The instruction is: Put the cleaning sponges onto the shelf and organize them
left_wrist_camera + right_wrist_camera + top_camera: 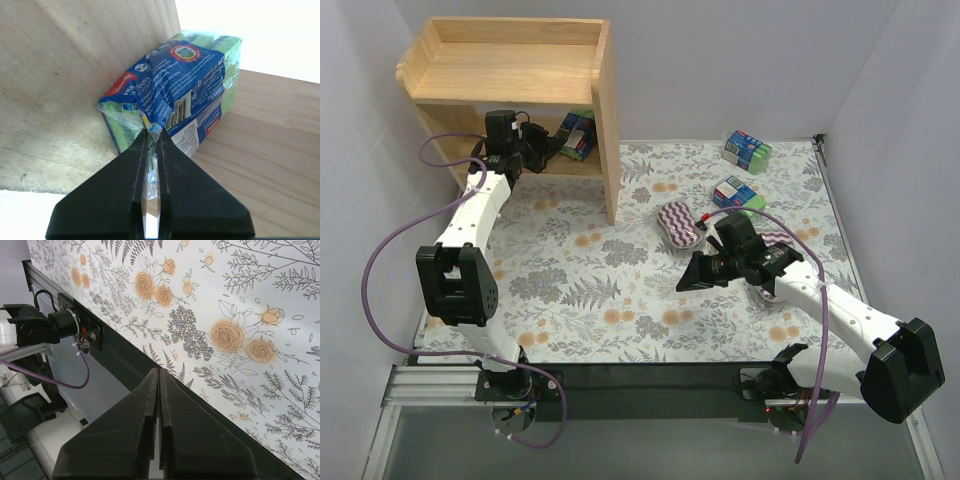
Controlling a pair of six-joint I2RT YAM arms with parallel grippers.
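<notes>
The left gripper [153, 136] is pressed together, and I think it pinches the wrap seam of the blue-and-green pack [180, 85] in the lower corner of the shelf [270, 150]. The pack looks light and soft, with slippery film, so its sides give a safer hold. The right gripper [159, 374] is closed and empty.
</notes>
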